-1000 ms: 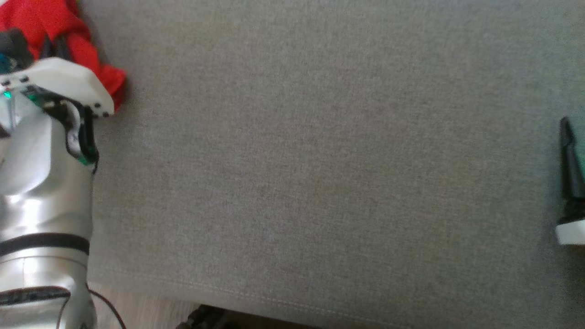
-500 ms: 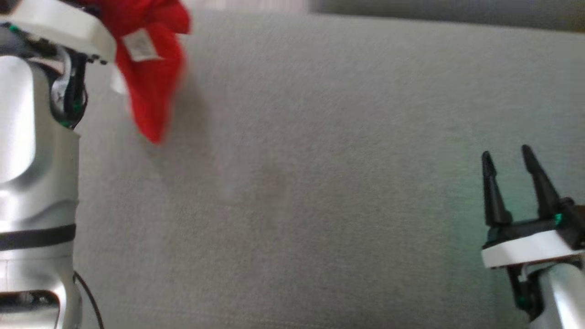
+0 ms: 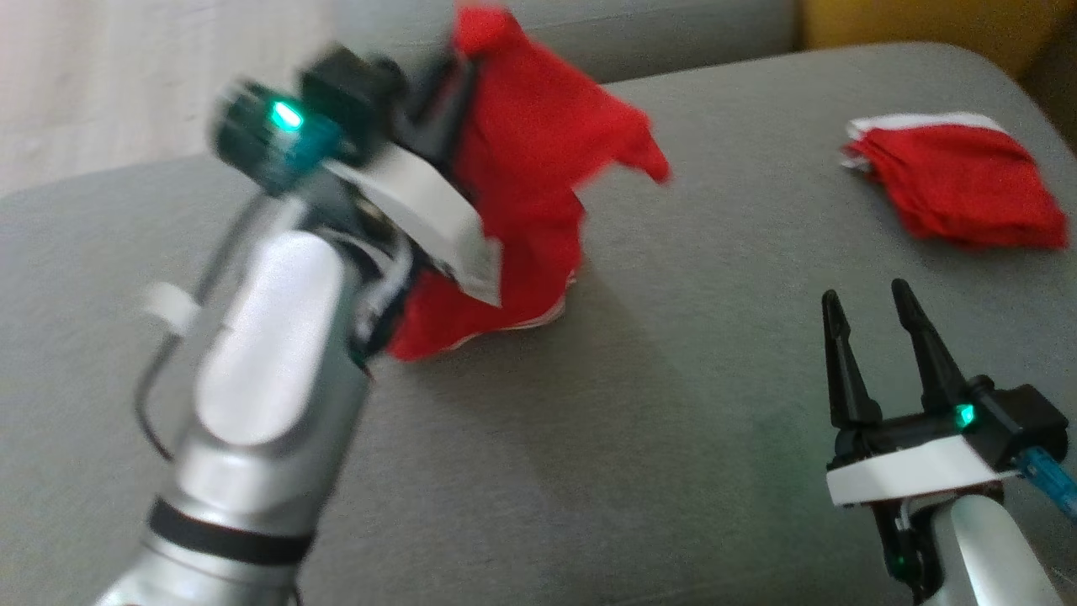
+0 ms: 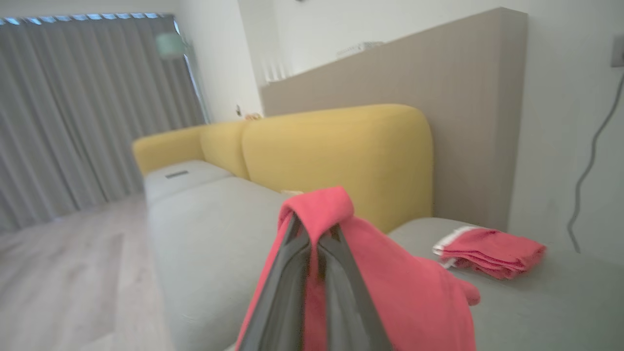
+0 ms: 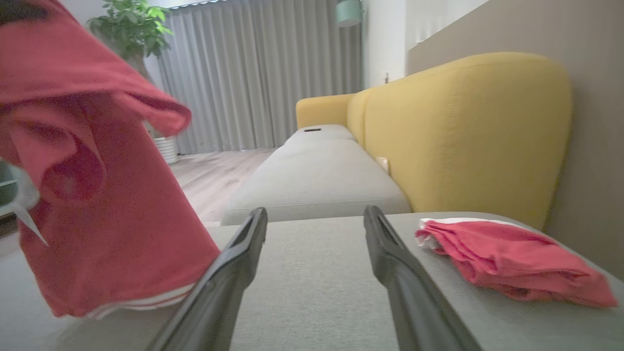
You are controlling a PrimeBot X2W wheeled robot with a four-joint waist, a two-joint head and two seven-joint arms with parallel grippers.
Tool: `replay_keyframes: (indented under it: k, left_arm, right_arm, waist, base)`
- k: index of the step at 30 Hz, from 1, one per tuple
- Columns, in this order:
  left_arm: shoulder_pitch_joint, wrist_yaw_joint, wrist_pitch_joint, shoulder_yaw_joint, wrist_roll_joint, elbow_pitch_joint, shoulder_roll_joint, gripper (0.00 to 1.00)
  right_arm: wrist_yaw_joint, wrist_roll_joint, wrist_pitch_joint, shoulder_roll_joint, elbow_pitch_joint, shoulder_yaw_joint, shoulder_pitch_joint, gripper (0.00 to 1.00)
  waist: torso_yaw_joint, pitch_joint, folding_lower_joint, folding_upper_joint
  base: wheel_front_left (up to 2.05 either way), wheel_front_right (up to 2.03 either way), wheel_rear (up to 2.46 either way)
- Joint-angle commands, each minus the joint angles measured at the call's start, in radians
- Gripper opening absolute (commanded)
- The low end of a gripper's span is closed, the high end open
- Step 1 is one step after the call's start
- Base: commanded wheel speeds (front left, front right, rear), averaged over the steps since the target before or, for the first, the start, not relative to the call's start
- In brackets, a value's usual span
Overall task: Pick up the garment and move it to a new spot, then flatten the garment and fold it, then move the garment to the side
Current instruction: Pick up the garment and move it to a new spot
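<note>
Pinching the crumpled red cloth garment (image 3: 526, 168) between the left gripper's (image 4: 314, 231) pressed-together jaws, dangling over the grey fabric sofa seat's (image 3: 673, 396) far left. Hovering by the front right corner: right gripper (image 3: 867, 296), jaws spread, empty. Blurring, hiding left jaw tips under cloth.

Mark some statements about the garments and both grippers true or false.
1. The left gripper is shut on the red garment. True.
2. The right gripper has its jaws open and empty. True.
3. That garment lies flat on the grey cushion. False: it hangs bunched from the left gripper.
4. The folded red pile sits beside the left gripper. False: it lies on the cushion nearer the right gripper.
</note>
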Motion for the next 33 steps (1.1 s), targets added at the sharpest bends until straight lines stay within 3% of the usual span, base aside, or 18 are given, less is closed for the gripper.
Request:
replay_keyframes:
  k: [1, 5, 10, 14, 15, 16, 21, 24, 28, 33]
  left_arm:
    - [-0.023, 0.013, -0.021, 0.008, -0.022, 0.003, 0.009, 0.0]
    - [0.019, 0.04, -0.058, -0.069, -0.074, 0.088, -0.006, 0.0]
    - [0.046, 0.106, -0.159, -0.301, -0.259, 0.177, -0.008, 0.0]
    - [0.053, 0.165, -0.236, -0.453, -0.393, 0.221, -0.008, 0.0]
    - [0.051, 0.181, -0.25, -0.487, -0.421, 0.225, -0.008, 0.4]
    - [0.048, 0.193, -0.263, -0.517, -0.447, 0.227, -0.008, 1.0]
    - [0.036, 0.272, -0.3, -0.579, -0.531, 0.169, -0.008, 1.0]
    - [0.062, 0.331, -0.301, -0.506, -0.487, 0.084, -0.008, 1.0]
    - [0.162, 0.375, -0.302, -0.397, -0.372, 0.046, 0.0, 1.0]
    - [0.338, 0.403, -0.302, -0.235, -0.272, 0.009, 0.075, 1.0]
  right_arm:
    - [-0.001, -0.006, -0.003, 0.006, -0.045, 0.02, -0.048, 1.0]
    - [-0.001, -0.001, -0.003, 0.013, -0.061, 0.023, -0.075, 1.0]
    - [-0.001, 0.0, -0.003, 0.026, -0.087, 0.014, -0.118, 1.0]
    - [-0.001, -0.006, -0.003, 0.033, -0.09, 0.005, -0.118, 1.0]
    - [-0.001, -0.009, -0.003, 0.033, -0.089, 0.001, -0.114, 1.0]
    - [-0.001, -0.013, -0.003, 0.031, -0.088, -0.003, -0.109, 1.0]
    - [-0.001, -0.036, -0.003, 0.025, -0.067, -0.011, -0.064, 1.0]
    - [-0.001, -0.046, -0.003, 0.025, -0.043, -0.017, -0.024, 1.0]
    - [-0.001, -0.056, -0.003, 0.029, -0.013, -0.022, 0.035, 1.0]
    - [-0.001, -0.066, -0.003, 0.047, 0.015, -0.045, 0.089, 1.0]
  waist:
    - [-0.097, 0.027, 0.0, 0.0]
    - [-0.153, 0.075, 0.0, 0.0]
    - [-0.217, 0.15, 0.0, 0.0]
    - [-0.229, 0.163, 0.0, 0.0]
    - [-0.224, 0.161, 0.0, 0.0]
    - [-0.216, 0.156, 0.0, 0.0]
    - [-0.153, 0.087, 0.0, 0.0]
    - [-0.097, 0.028, 0.0, 0.0]
    - [-0.02, -0.047, 0.0, 0.0]
    - [0.053, -0.107, 0.0, 0.0]
  base:
    - [0.0, 0.0, 0.0]
    - [0.0, 0.0, 0.0]
    - [0.0, 0.0, 0.0]
    - [0.0, 0.0, 0.0]
    - [0.0, 0.0, 0.0]
    - [0.0, 0.0, 0.0]
    - [0.0, 0.0, 0.0]
    - [0.0, 0.0, 0.0]
    - [0.0, 0.0, 0.0]
    - [0.0, 0.0, 0.0]
